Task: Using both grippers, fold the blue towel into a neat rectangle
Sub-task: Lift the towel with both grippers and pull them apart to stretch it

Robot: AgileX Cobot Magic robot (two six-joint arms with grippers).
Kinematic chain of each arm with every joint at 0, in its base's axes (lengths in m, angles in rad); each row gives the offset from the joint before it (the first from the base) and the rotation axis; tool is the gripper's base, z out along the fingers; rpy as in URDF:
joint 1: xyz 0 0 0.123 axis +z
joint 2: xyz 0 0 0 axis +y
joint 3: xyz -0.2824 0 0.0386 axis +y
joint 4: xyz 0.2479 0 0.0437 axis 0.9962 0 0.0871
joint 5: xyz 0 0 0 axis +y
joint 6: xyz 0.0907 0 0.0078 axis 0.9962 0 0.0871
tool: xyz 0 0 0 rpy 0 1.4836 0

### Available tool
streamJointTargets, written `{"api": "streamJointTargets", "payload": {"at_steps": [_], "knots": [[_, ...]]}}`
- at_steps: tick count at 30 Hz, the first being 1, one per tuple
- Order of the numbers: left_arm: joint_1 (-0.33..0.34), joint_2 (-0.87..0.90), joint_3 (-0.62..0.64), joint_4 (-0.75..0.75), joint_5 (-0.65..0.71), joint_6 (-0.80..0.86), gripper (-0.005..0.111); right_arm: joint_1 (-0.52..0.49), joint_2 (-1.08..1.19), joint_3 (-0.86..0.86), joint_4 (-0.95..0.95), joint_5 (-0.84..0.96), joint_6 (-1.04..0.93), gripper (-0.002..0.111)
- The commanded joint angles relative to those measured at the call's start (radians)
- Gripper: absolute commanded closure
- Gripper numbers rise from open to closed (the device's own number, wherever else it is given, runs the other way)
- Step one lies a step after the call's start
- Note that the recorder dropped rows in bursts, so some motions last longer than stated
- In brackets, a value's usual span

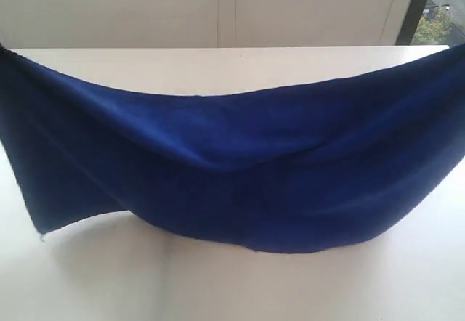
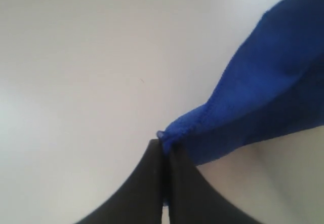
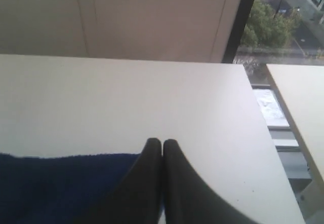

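Blue towel is hanging stretched across the exterior view above the white table, sagging in the middle, both top ends rising toward the side edges of the frame. Its lower left corner is dangling free with a pale thread. Whether the bottom fold is touching the table is unclear. Left gripper is pinching a bunched towel corner, jaws tight together. Right gripper is clamping narrow too, towel edge running in against its fingers. Window is showing beyond the table.
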Motion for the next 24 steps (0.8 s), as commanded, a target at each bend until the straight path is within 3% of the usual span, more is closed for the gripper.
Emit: {"api": "streamJointTargets", "payload": {"at_steps": [1, 6, 11, 15, 20, 24], "knots": [[0.002, -0.190, 0.030, -0.003, 0.004, -0.015, 0.107, -0.011, -0.163, -0.008, -0.011, 0.023, 0.007, 0.108], [0.002, -0.313, 0.028, -0.003, 0.025, -0.024, 0.107, -0.011, -0.278, -0.008, -0.011, 0.049, 0.007, 0.108], [0.002, -0.262, 0.062, -0.003, 0.004, -0.028, 0.107, -0.011, -0.210, -0.003, -0.011, 0.035, 0.007, 0.108], [0.002, -0.111, 0.109, -0.003, -0.072, -0.028, 0.107, -0.011, -0.016, 0.012, -0.011, -0.030, 0.008, 0.108], [0.003, 0.262, 0.145, 0.067, -0.320, -0.054, 0.107, -0.016, 0.446, 0.021, -0.083, -0.250, 0.101, 0.108], [0.041, 0.437, 0.145, 0.111, -0.482, -0.077, 0.107, -0.060, 0.667, 0.021, -0.104, -0.395, 0.148, 0.108]]}}
